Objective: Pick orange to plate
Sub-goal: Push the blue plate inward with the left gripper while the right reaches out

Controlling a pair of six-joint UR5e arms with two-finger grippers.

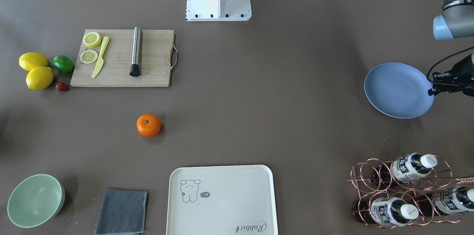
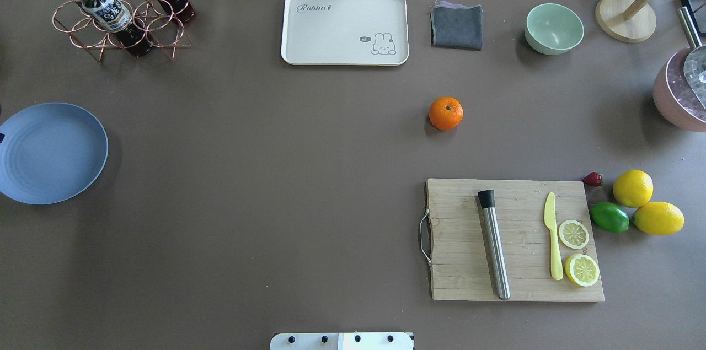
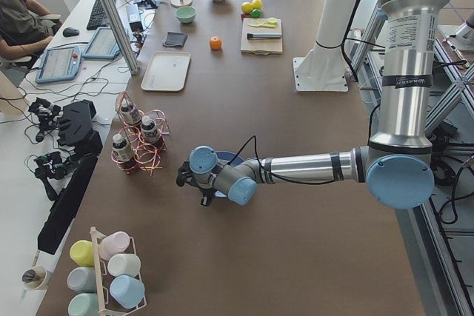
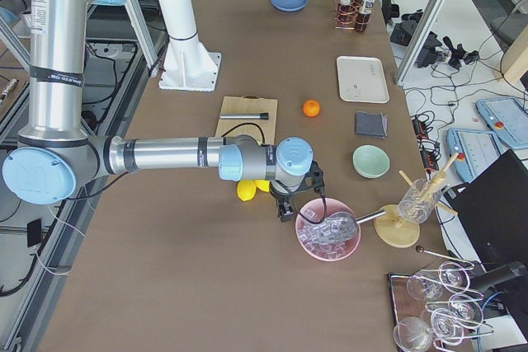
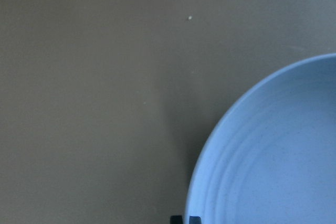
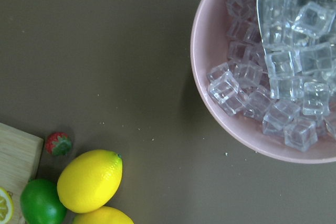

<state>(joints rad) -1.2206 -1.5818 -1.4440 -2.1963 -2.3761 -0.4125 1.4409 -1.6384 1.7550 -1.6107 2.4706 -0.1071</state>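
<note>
Presently, orange (image 1: 149, 125): alone on worktop (image 1: 259, 98), between board (image 1: 122, 59) and tray (image 1: 222, 198), well apart from plate (image 1: 398, 90).
Left claw (image 1: 432, 90): over plate's rim; whether clenched cannot be told.
Right claw (image 4: 285, 208): beside ice bowl (image 6: 201, 72); whether clenched cannot be told.

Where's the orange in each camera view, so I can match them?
Exterior front-facing: orange centre-left, below the cutting board.
Overhead exterior: orange right of centre, above the cutting board.
Exterior left: orange near the top, left of the cutting board.
Exterior right: orange upper centre, right of the cutting board.
Left wrist: absent.
Right wrist: absent.
Landmark: cutting board.
</note>
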